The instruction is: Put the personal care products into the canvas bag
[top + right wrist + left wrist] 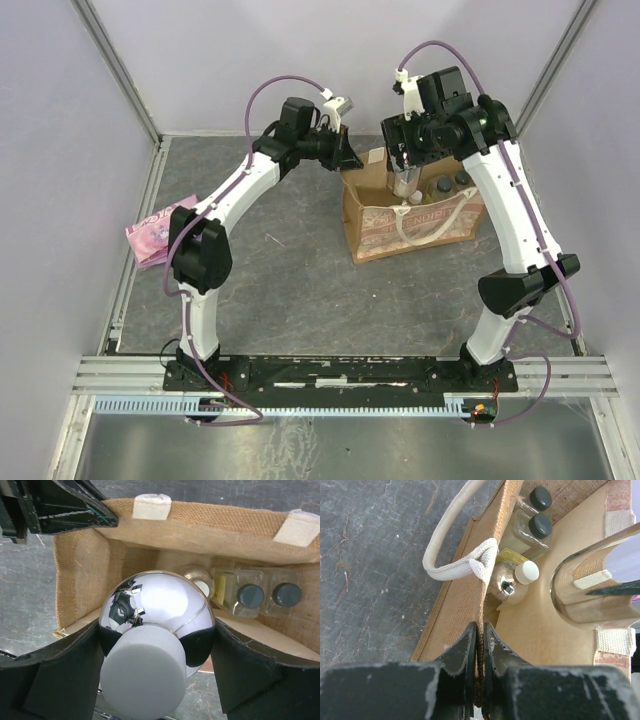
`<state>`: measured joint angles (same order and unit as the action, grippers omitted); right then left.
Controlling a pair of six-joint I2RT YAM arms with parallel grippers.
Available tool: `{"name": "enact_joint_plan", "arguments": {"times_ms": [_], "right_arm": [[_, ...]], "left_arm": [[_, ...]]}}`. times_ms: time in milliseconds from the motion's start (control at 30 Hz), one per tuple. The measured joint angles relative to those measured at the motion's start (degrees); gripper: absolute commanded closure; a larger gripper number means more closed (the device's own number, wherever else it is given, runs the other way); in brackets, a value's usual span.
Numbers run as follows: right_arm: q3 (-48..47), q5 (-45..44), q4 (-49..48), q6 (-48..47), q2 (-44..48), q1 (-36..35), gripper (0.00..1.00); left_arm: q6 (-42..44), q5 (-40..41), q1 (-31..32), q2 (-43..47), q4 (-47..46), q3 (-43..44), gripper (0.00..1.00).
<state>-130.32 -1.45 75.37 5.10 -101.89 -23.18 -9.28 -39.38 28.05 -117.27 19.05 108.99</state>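
One pink packet (155,238) well apart from canvas bag (375,228).

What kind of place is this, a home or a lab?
Probably a robotics lab test cell: plain pale walls on aluminium framing enclose a grey tabletop, and two robot arms are bolted to a base plate at its near edge.

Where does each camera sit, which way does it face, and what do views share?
Top external: fixed above and behind the bases, looking down; both arms reach the canvas bag.
Left wrist: on the left arm, looking along the left gripper, shut on the bag's wall.
Right wrist: over the bag, looking down past the right gripper holding a silvery bottle.
Shared: both wrist views show two dark-capped bottles inside.
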Motion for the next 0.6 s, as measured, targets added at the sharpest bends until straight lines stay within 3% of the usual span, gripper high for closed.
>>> {"name": "enact_joint_plan", "arguments": {"times_ms": [167, 400, 600], "right_arm": [[6.6, 2.6, -6.1, 1.4, 1.7, 0.0, 1.00], [28.1, 7.3, -20.0, 6.7, 6.7, 0.0, 1.00], [36.1, 9.5, -28.1, 9.6, 8.8, 0.0, 1.00]], "left_arm": [[0.0, 0.4, 0.1, -0.2, 1.4, 1.0, 0.97], [0.0, 0.5, 0.3, -1.3, 4.1, 4.6, 0.97], [0.2, 0.3, 0.6, -1.6, 5.7, 6.0, 0.97]]}}
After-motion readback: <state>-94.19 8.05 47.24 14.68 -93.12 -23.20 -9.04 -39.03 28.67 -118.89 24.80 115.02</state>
